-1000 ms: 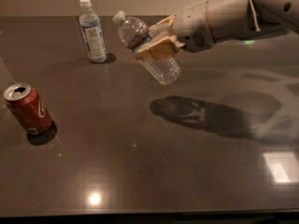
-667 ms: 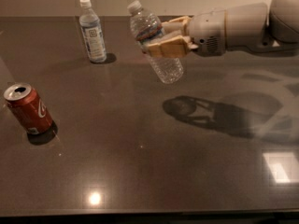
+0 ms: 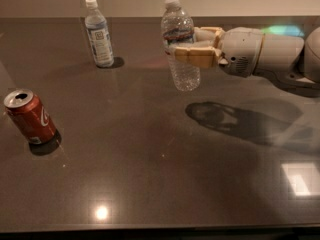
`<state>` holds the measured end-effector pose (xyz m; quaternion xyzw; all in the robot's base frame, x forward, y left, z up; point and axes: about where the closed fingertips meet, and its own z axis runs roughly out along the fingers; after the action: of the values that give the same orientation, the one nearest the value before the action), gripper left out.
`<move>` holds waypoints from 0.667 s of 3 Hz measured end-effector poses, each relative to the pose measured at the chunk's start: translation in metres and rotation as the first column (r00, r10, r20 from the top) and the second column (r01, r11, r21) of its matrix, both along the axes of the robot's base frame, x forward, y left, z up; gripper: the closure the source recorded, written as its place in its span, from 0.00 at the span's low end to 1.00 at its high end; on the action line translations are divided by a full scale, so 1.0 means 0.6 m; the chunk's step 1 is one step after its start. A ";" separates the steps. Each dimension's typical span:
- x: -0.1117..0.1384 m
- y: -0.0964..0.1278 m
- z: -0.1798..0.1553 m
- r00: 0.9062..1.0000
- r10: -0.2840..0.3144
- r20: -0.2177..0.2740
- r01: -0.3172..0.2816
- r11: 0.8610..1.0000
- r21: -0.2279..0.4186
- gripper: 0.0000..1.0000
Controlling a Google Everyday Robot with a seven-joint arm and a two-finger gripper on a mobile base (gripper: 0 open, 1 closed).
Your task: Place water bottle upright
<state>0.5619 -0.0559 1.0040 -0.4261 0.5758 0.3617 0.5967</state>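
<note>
The water bottle (image 3: 181, 44) is clear and ribbed, with a white cap and a narrow red-and-blue band near its shoulder. It stands nearly upright in mid-air above the dark table (image 3: 150, 174), at the upper middle. My gripper (image 3: 192, 48) reaches in from the right and is shut on the bottle's middle, its tan fingers (image 3: 196, 58) wrapped around it. The bottle's shadow lies on the table below and to the right, so its base is off the surface.
A second bottle with a large pale blue-white label (image 3: 98, 33) stands upright at the back left. A red soda can (image 3: 30, 116) stands at the left. My arm (image 3: 270, 54) spans the right side above the table.
The gripper has turned the water bottle from tilted, cap to the left, to nearly upright, and shifted it a little to the right.
</note>
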 end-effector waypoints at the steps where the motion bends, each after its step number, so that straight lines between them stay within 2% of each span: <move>1: 0.003 -0.017 -0.010 1.000 -0.019 0.007 0.019 0.998 0.062 1.00; 2: 0.016 -0.028 -0.038 0.999 -0.034 -0.024 0.036 0.994 0.102 1.00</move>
<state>0.5712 -0.0727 0.9815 -0.3807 0.5705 0.3850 0.6176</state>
